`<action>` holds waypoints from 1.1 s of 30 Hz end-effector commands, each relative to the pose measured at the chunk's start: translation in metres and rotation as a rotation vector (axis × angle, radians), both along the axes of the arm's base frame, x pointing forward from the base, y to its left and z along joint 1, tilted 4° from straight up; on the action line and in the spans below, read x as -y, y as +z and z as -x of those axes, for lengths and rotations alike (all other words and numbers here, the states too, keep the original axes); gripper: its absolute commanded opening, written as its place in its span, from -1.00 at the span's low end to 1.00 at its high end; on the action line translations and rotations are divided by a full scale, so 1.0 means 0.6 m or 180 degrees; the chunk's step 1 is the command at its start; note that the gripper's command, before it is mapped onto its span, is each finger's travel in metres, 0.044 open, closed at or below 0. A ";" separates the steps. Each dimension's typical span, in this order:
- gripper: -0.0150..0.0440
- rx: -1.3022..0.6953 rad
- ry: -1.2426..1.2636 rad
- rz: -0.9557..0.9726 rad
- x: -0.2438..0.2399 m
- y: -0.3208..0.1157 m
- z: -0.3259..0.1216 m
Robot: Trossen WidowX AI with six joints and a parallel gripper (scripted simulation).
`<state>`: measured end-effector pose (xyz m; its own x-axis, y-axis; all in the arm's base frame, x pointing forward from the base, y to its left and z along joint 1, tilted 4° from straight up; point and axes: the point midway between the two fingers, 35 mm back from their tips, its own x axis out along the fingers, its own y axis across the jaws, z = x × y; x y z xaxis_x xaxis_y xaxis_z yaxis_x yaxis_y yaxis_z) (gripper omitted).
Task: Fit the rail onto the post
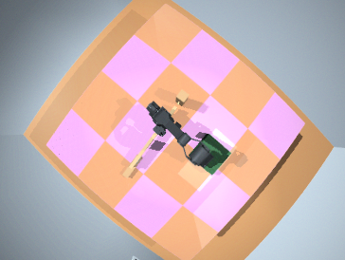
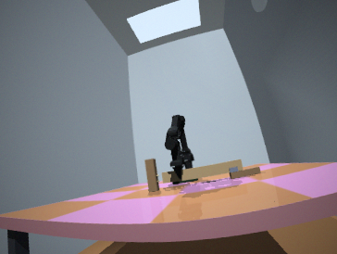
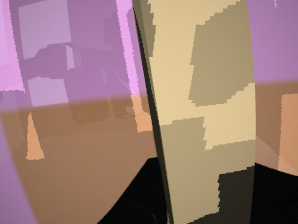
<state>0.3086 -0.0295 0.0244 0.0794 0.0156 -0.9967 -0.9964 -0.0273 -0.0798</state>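
The long pale rail [image 1: 142,153] [image 2: 210,171] [image 3: 202,115] runs from the low footboard block [image 1: 127,172] [image 2: 250,172] towards the short post [image 1: 182,98] [image 2: 152,175]. Its far end is at the bracket [image 2: 233,170]; how it sits there is too small to tell. My gripper [image 2: 176,178] [image 3: 180,163] is shut on the rail near its post end, with a dark finger on each side in the wrist view. The rail's near end stands just short of the post, roughly level with the pegs [image 2: 157,178]. A small gap shows between end and post. The holes are hidden.
The arm's dark base stands on a green plate [image 1: 219,158] to one side of the rail. The arm reaches across above the rail and hides part of it in the top view. The checkered table [image 1: 166,28] [image 2: 116,213] stands above an orange floor.
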 end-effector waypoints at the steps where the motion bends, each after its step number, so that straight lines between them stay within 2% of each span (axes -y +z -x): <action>1: -0.49 0.0015 0.0011 -0.0002 0.003 0.002 -0.001; 33: -0.49 0.0015 0.0011 0.0001 0.019 0.002 -0.003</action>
